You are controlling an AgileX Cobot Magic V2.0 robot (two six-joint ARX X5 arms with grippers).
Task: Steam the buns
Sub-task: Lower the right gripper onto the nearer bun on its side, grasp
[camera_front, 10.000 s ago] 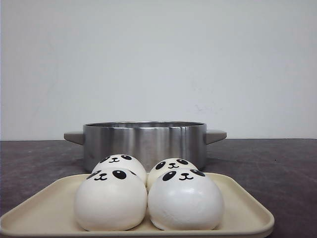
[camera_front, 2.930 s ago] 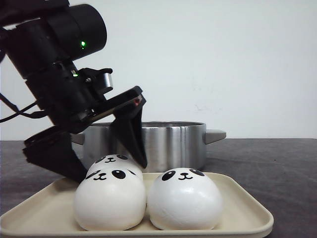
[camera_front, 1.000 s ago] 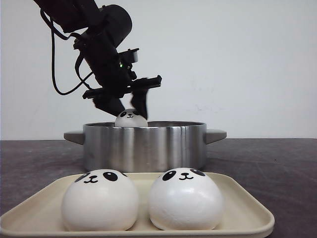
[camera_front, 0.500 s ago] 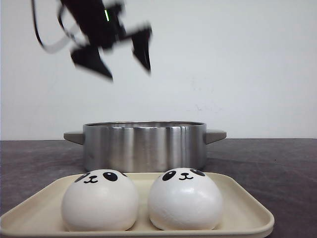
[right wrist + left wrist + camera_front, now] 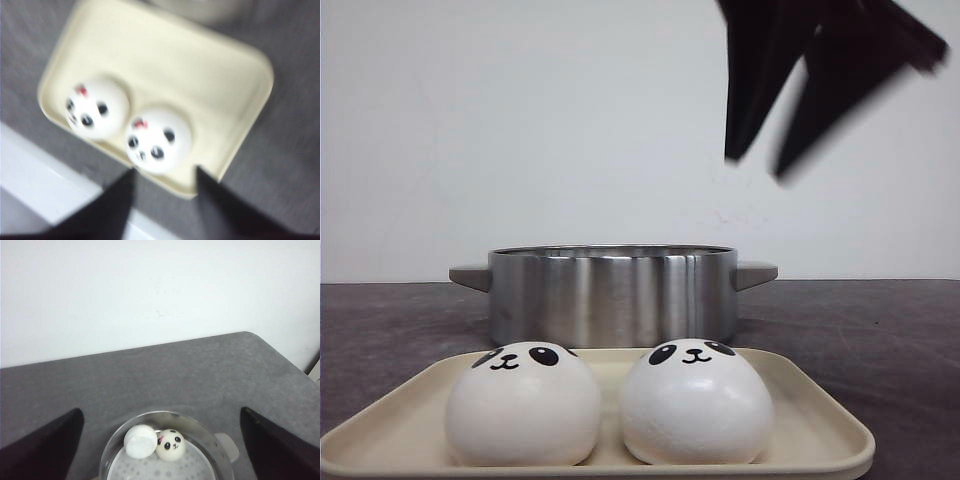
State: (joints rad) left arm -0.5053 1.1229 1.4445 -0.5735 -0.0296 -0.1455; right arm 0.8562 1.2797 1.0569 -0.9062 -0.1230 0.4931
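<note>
Buns: two now lie in the pot below my left fingers, which have let go, spread and empty. My right fingers, apart, have swung in above the two buns left on the tray.

Two buns sit upright side by side on the cream tray, nearly touching: the left bun and the right bun, both white domes with black panda faces. Two more lie touching inside the steel pot: one face-up, one showing plain white.
</note>
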